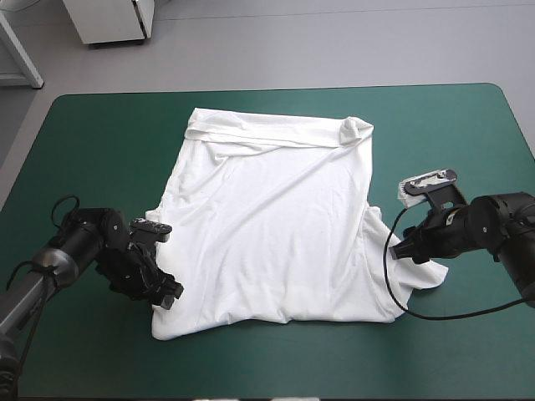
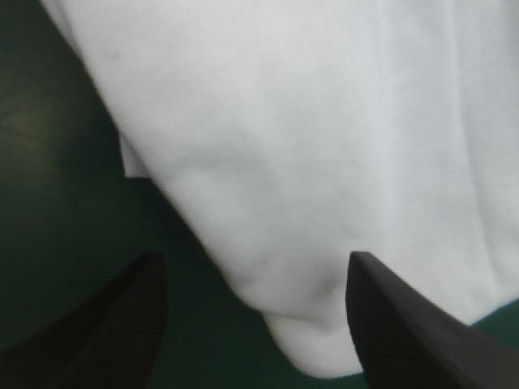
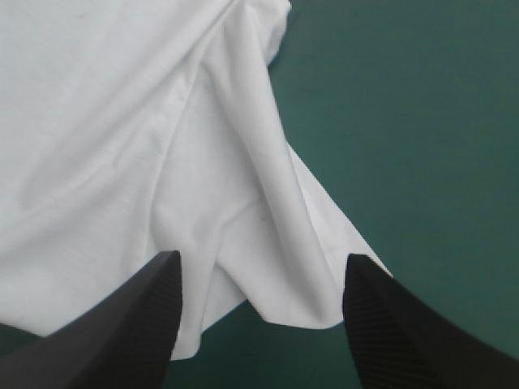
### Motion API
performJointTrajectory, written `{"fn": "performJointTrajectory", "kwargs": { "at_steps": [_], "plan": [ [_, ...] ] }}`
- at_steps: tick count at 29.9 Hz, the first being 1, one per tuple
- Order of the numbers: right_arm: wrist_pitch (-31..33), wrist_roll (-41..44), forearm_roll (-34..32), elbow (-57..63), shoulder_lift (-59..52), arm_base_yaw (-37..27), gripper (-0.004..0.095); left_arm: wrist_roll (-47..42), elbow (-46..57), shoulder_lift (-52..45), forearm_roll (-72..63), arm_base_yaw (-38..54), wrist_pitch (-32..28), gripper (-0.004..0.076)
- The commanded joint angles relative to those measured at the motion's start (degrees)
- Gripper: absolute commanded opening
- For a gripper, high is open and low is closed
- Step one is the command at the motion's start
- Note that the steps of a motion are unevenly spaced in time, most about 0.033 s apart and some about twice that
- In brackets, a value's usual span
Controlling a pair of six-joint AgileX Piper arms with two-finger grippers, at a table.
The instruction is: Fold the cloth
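Table's teal-green cover [image 1: 100, 125] lies partly hidden beneath the spread T-shirt [image 1: 276, 225].

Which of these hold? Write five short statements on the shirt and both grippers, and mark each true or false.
1. The T-shirt lies spread out on the table. True.
2. The left gripper is shut on the T-shirt. False: its fingers stand apart, with a near corner of the shirt between them.
3. The right gripper is open at the shirt's right edge. True.
4. The shirt hangs over the table's far edge. False: it lies wholly on the teal-green cover, which shows on every side of it.
5. Both grippers are raised high above the table. False: both sit low at the cloth, one on each side.
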Motion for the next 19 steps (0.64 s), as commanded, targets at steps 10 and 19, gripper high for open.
{"fn": "performJointTrajectory", "kwargs": {
  "at_steps": [10,19],
  "plan": [
    [-5.6,4.5,-8.4,4.0,2.7,-0.1,0.0545,0.4,0.9,4.2,-4.5,-0.5,-3.8,0.0184],
    [-5.9,6.9,-11.7,4.0,9.1,-0.1,0.0507,5.4,1.0,4.5,-8.8,-1.3,-3.5,-0.0008]
  ]
}}
